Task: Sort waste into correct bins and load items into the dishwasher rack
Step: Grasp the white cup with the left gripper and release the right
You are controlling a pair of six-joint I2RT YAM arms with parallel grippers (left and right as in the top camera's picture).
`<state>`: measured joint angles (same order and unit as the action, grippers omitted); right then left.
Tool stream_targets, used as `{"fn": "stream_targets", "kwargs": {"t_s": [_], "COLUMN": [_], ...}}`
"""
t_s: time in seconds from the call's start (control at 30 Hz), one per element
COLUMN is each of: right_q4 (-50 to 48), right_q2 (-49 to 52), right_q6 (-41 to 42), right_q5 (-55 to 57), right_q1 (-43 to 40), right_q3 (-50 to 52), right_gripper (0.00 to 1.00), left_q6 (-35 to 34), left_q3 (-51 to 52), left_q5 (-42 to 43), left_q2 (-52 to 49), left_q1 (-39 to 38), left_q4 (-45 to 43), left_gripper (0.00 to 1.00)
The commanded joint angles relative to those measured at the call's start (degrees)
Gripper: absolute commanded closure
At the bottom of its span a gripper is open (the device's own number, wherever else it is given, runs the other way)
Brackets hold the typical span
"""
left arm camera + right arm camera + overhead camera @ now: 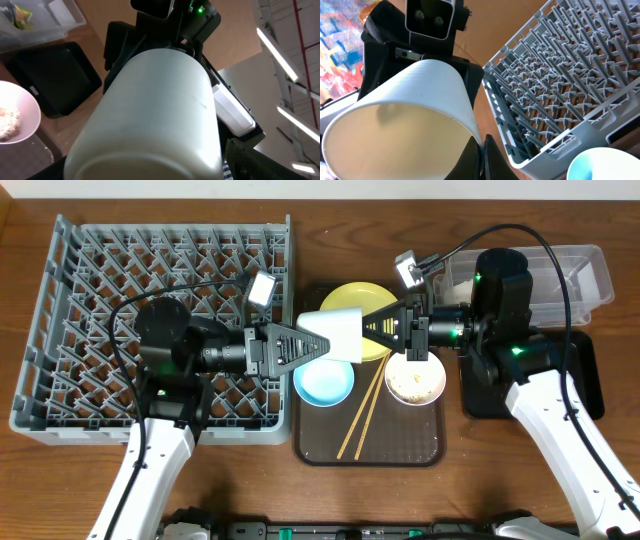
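Note:
The small white cup (pixel 335 332) hangs on its side in the air between both grippers, above the brown tray's left part. My right gripper (pixel 368 330) is shut on the cup's rim; its fingertips (pixel 481 150) pinch the wall of the cup (pixel 420 95). My left gripper (pixel 305 345) has its jaws spread round the base of the cup (pixel 160 110), with a thin gap at the right finger. The grey dishwasher rack (pixel 100 300) lies to the left. The yellow plate (pixel 365 298), light blue bowl (pixel 323 383), white bowl with rice scraps (pixel 415 382) and chopsticks (pixel 362 415) sit on the tray.
The brown serving tray (pixel 420 450) is at centre. The black tray (pixel 585 380) and the clear tub (pixel 580 275) stand at the right. The tub holds the wrapper (pixel 20 15) and white paper (pixel 62 12). The rack's edge (pixel 560 75) is just to the left of the cup.

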<state>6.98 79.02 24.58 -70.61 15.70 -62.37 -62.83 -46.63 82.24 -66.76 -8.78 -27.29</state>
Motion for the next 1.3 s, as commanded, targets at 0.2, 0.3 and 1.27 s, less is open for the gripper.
{"fn": "stream_targets", "kwargs": {"t_s": [0.2,0.3,1.27], "right_q4": [0.07,0.09,0.07], "right_q2": [0.07,0.07,0.09], "right_q6": [0.26,0.26,0.22], "right_q5": [0.04,-0.02,0.76], "right_q1": [0.87,0.87,2.36], "right_q3": [-0.83,-0.83,-0.83], "right_gripper": [0.99,0.99,0.99], "left_q6": [-1.31,-0.81,-0.31], "left_q3": [-0.74,-0.74,-0.74], "left_q5": [-1.29,-2.38,-4.31], "left_q2": [-0.11,-0.42,-2.47], "left_q1": [-2.56,-2.56,-2.56], "left_q4": [-0.94,-0.92,-4.11], "left_gripper": [0.17,0.18,0.25]}}
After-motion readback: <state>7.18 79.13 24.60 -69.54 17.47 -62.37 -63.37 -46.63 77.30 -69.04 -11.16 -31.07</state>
